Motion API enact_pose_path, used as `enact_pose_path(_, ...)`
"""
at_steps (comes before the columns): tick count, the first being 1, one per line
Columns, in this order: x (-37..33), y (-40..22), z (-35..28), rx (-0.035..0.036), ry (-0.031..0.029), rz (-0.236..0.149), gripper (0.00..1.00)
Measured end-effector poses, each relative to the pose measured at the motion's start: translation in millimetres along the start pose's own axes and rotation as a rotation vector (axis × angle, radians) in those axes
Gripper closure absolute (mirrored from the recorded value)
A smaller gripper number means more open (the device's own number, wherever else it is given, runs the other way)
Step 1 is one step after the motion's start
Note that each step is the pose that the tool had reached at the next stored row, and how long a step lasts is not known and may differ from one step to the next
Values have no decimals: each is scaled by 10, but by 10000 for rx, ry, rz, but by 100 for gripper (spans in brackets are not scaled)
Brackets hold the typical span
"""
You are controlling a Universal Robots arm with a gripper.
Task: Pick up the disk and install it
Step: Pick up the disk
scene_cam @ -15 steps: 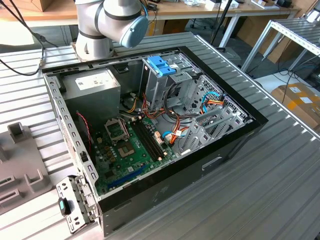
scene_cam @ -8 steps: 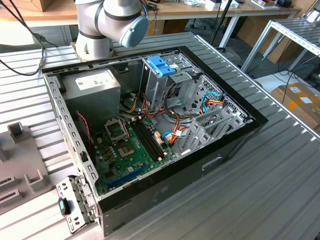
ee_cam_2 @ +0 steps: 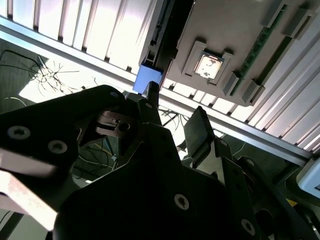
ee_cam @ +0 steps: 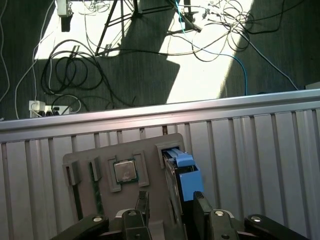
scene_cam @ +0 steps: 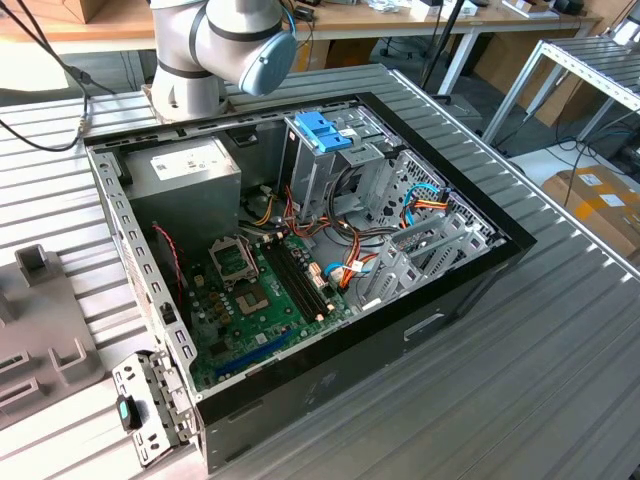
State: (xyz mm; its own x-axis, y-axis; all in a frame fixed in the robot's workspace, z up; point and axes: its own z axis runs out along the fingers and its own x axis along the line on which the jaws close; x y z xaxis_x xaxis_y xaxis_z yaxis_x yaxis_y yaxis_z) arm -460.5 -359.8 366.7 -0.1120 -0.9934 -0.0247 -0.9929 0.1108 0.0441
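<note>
The disk (ee_cam: pixel 184 172) stands on edge in a slot of a grey holder plate (ee_cam: pixel 87 152), its blue side rail facing the camera in the first wrist view. My gripper (ee_cam: pixel 172 201) hangs just over it, open, with one dark finger (ee_cam: pixel 142 205) to one side and the other finger (ee_cam: pixel 202 204) close against the blue rail. In the second wrist view the blue rail of the disk (ee_cam_2: pixel 148 78) lies just beyond the fingertips (ee_cam_2: pixel 151 96) of the gripper (ee_cam_2: pixel 175 112). Nothing is held.
A processor chip (ee_cam: pixel 124 171) sits in a pocket of the holder beside the disk. In the exterior view the open computer case (scene_cam: pixel 440 300) lies on the ribbed table, with a metal drive cage with a blue top (scene_cam: pixel 322 130) and a grey power supply (scene_cam: pixel 190 170) inside. Cables lie on the floor (ee_cam: pixel 75 70) beyond the table edge.
</note>
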Motion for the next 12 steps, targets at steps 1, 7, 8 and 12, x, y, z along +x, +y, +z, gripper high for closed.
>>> enact_pose_path(1,0,2,1,0,0,0,52)
enact_pose_path(7,3,24,9,0,0,0,52)
enact_pose_path(8,3,28,10,0,0,0,52)
enact_pose_path(12,5,38,14,0,0,0,52)
